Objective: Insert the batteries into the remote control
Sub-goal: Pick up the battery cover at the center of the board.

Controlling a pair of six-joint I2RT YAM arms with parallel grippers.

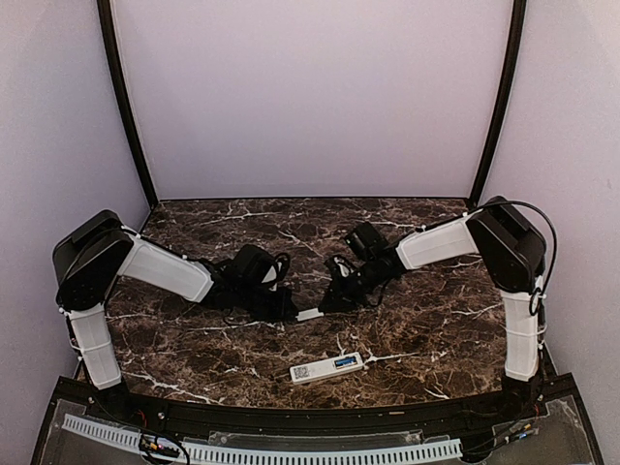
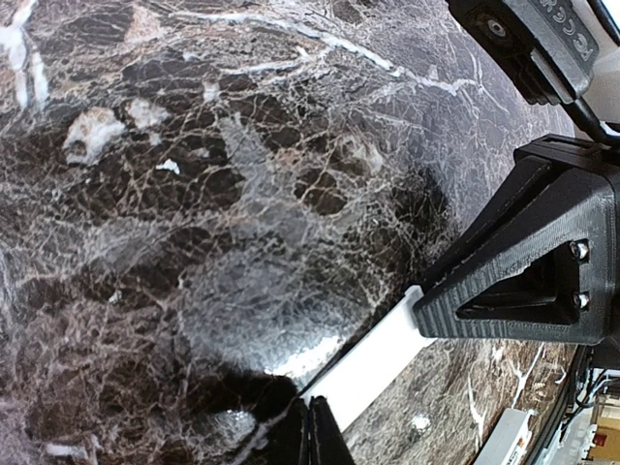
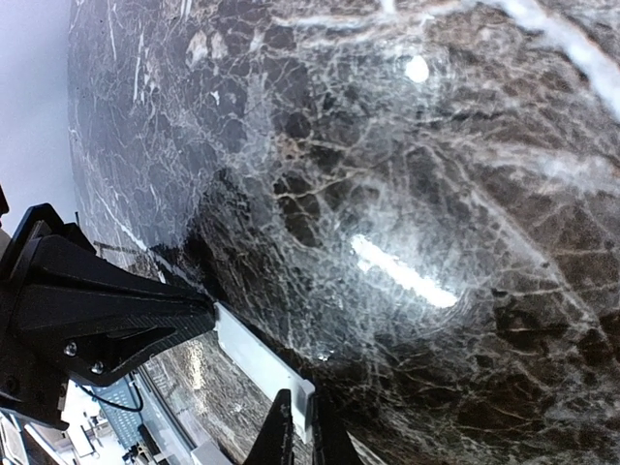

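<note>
The dark marbled desk (image 1: 417, 329) is crossed through its middle by the left arm (image 1: 165, 271) and the right arm (image 1: 436, 242), both reached inward so that their tips are brought together. The left claw (image 2: 312, 426) is seen closed on one end of a short white cover plate (image 2: 373, 363). The right claw (image 3: 295, 426) is pinched shut on the other end, so the plate is held between the two. Whether it is lifted clear of the stone cannot be told.

The remote control (image 1: 327, 368) is found lying flat near the front edge of the desk, apart from both claws. Blue batteries can be made out in its open compartment.

The remote is judged to be light, rigid plastic, smooth enough to skid on polished stone. It would best be taken across its long side edges, near the middle. A label with a dark square code is carried on its upper side, but nothing on it can be read. Raised lettering on the right claw's housing is cut off at the frame edge and cannot be read with certainty.
</note>
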